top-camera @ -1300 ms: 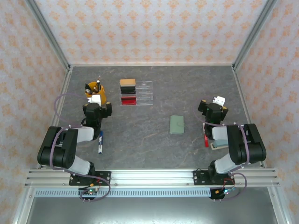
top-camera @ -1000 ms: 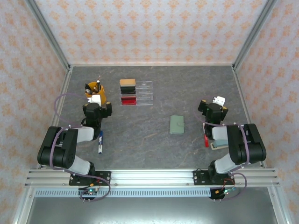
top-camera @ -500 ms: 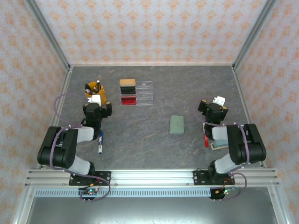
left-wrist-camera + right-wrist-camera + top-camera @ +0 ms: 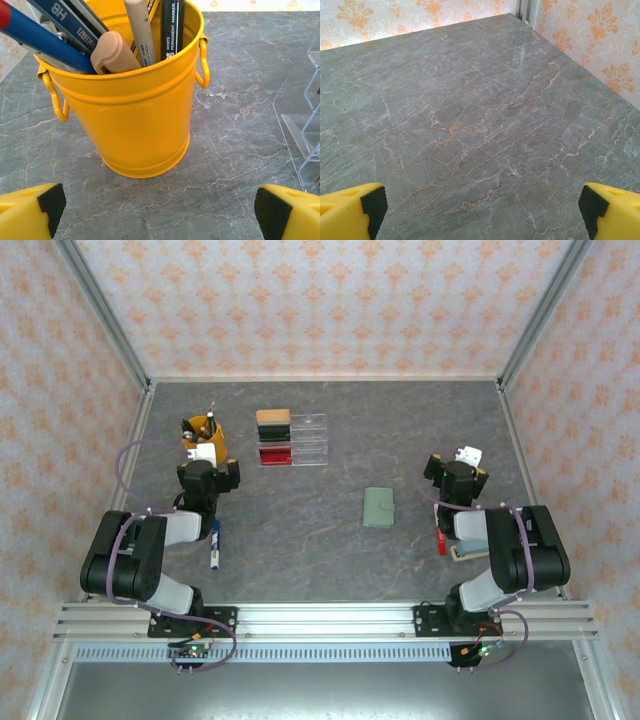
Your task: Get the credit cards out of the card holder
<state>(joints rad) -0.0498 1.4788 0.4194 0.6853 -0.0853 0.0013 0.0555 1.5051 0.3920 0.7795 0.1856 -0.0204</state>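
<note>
While both sets of jaws are standing wide apart and gripping nothing, the left gripper (image 4: pixel 160 205) is facing a yellow pail (image 4: pixel 145 115) of pens and markers just ahead of its fingertips, and the right gripper (image 4: pixel 480 205) is looking out over bare grey marbled table (image 4: pixel 470 110). Further out, the card holder (image 4: pixel 379 507) is lying shut and flat, slightly right of centre in the overhead view, nearer the right arm and well apart from both grippers. Any credit cards it is carrying are probably sitting tucked inside. It is looking thin and light, so it is likely sliding easily on the smooth stone. One gripper should be pinning it while the other is lifting the cover at its free edge, though I cannot tell which edge is the fold. Cards are stiff and slick, so pinching an exposed edge squarely is looking safest.
</note>
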